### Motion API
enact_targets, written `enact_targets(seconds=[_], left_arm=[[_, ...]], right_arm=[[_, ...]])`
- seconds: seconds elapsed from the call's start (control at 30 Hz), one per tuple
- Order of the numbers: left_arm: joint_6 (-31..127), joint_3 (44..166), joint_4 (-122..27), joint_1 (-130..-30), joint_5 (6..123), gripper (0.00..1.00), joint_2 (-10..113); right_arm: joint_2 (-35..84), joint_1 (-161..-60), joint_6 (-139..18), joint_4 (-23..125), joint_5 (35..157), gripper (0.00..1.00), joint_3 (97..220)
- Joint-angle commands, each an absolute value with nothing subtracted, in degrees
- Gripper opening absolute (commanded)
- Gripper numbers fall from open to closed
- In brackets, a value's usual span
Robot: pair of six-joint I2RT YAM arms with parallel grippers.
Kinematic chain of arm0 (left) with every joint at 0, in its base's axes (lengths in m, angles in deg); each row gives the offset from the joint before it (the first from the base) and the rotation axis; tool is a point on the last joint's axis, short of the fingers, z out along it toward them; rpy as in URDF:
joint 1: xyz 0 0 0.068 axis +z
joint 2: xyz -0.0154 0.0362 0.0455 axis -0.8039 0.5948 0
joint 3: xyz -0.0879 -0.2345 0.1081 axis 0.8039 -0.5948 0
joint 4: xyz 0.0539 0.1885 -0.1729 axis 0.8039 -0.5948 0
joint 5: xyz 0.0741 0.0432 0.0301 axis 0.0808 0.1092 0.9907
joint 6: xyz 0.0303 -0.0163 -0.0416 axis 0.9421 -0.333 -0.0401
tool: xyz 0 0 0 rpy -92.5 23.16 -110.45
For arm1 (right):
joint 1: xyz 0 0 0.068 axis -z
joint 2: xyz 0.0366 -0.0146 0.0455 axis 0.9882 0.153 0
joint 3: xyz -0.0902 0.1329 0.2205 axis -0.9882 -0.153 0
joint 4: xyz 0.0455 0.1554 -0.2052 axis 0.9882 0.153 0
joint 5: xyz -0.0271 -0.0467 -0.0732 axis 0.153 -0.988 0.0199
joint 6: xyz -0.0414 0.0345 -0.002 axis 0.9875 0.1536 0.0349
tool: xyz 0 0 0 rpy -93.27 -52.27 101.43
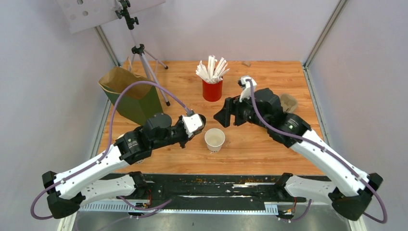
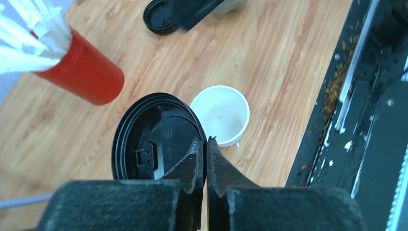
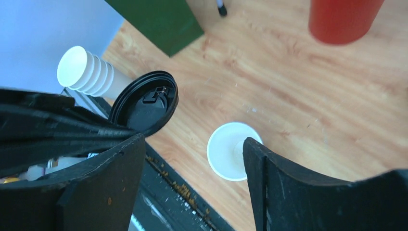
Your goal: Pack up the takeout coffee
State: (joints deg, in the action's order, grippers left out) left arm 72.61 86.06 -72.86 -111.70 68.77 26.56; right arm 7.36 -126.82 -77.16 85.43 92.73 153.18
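Observation:
The takeout coffee stands in two parts. Its white paper cup (image 1: 214, 139) (image 2: 221, 114) (image 3: 231, 151) is upright and uncovered on the wooden table. Its black lid (image 2: 154, 137) (image 3: 144, 103) hangs just left of the cup, held edge-on. My left gripper (image 2: 206, 144) (image 1: 195, 131) is shut on the lid's rim beside the cup's mouth. My right gripper (image 3: 192, 140) (image 1: 226, 114) hovers open above the table behind the cup, with nothing between its fingers.
A green paper bag (image 1: 132, 98) (image 3: 159, 19) stands open at the back left. A red cup of white sticks (image 1: 212, 89) (image 2: 82, 70) is behind the white cup. A stack of white cups (image 3: 86, 74) lies near the left arm. A tripod (image 1: 144, 67) stands by the bag.

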Motion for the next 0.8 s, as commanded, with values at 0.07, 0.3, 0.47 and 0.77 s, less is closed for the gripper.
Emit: enact_targets(seconds=[0.07, 0.3, 0.47, 0.77], left_arm=[[44.61, 89.85, -68.92, -104.41, 70.58, 0.0, 24.78], [22.76, 91.09, -64.65, -95.23, 59.02, 0.0, 25.57], [3.7, 86.96, -49.14, -89.16, 47.84, 0.0, 25.74], [-17.89, 80.98, -32.44, -88.31, 47.53, 0.0, 24.74]], right_arm=[[-4.4, -127.07, -65.85, 68.02, 88.86, 0.82, 144.47], [-16.02, -127.14, -50.1, 45.2, 98.82, 0.96, 128.57], [-18.57, -127.5, -43.19, 36.6, 107.12, 1.0, 124.44], [-14.18, -131.46, -34.04, 31.66, 104.05, 1.0, 125.03]])
